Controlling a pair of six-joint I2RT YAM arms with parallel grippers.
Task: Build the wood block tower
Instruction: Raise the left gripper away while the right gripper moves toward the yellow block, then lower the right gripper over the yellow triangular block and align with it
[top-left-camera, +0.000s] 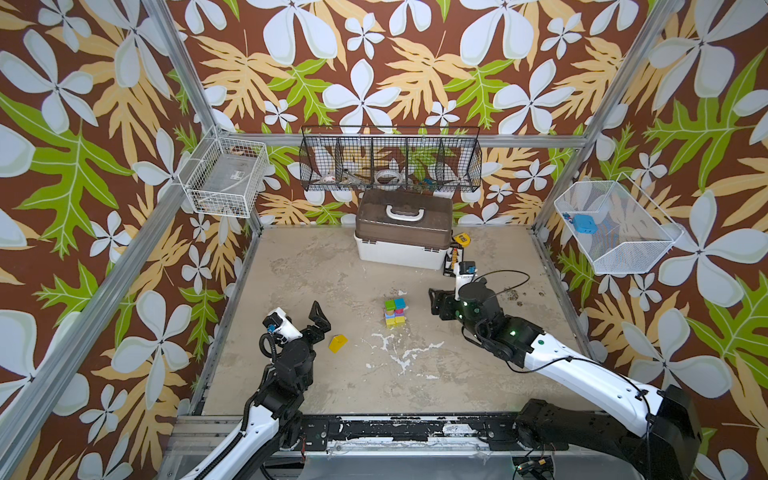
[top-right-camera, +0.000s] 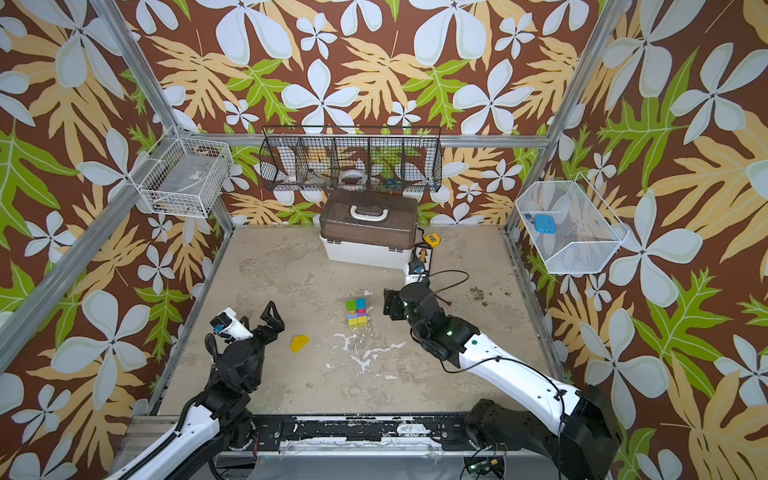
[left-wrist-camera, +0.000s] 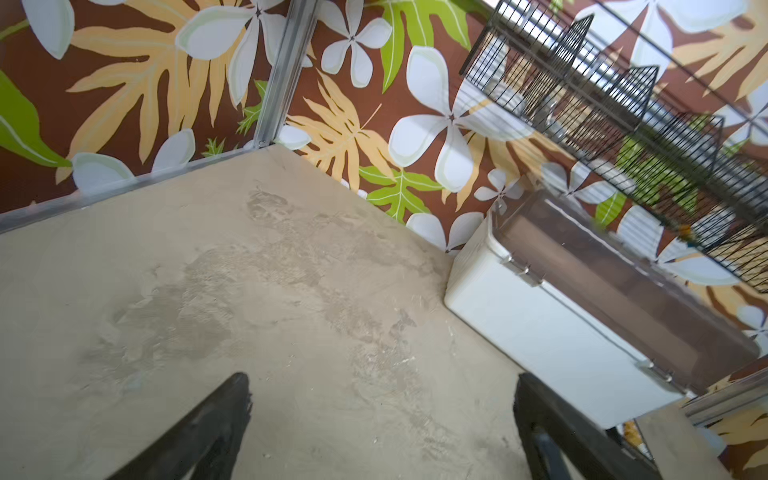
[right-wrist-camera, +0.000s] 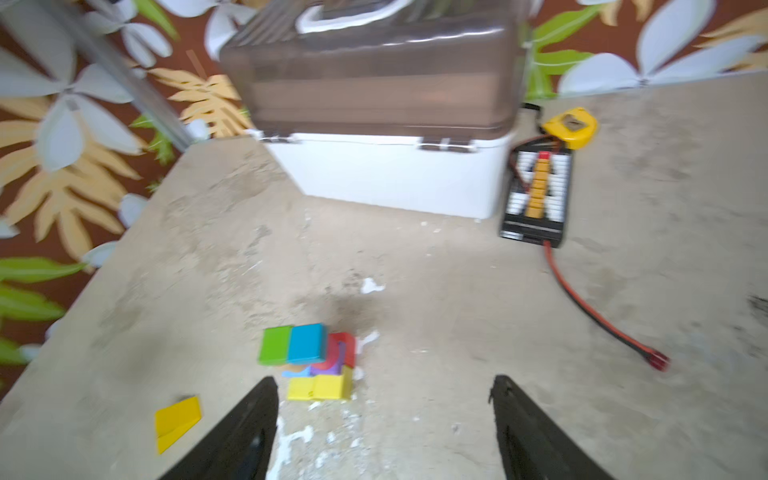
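- Flowery walls stand all round a sandy, patchy surface.
- A big white box with a brown lid sits at the back. It is well apart from the blocks, so it should not get in the way.
- The right tool is wide open and holds nothing. It hangs near the wood block tower, on the tower's right in both top views. If it swings in too low, a finger could bump the stack and knock it down.
- The left tool is wide open too, with nothing in it. It is near the yellow roof block.
- The tower stands in the middle of the surface. Its green and teal top blocks look a bit off to one side, so a hard push from above could tip them.
- The roof block lies alone, apart from the tower. Its slanted sides could slip out of a squeeze.
- No writing can be read. The label on the yellow tape measure is too blurry.
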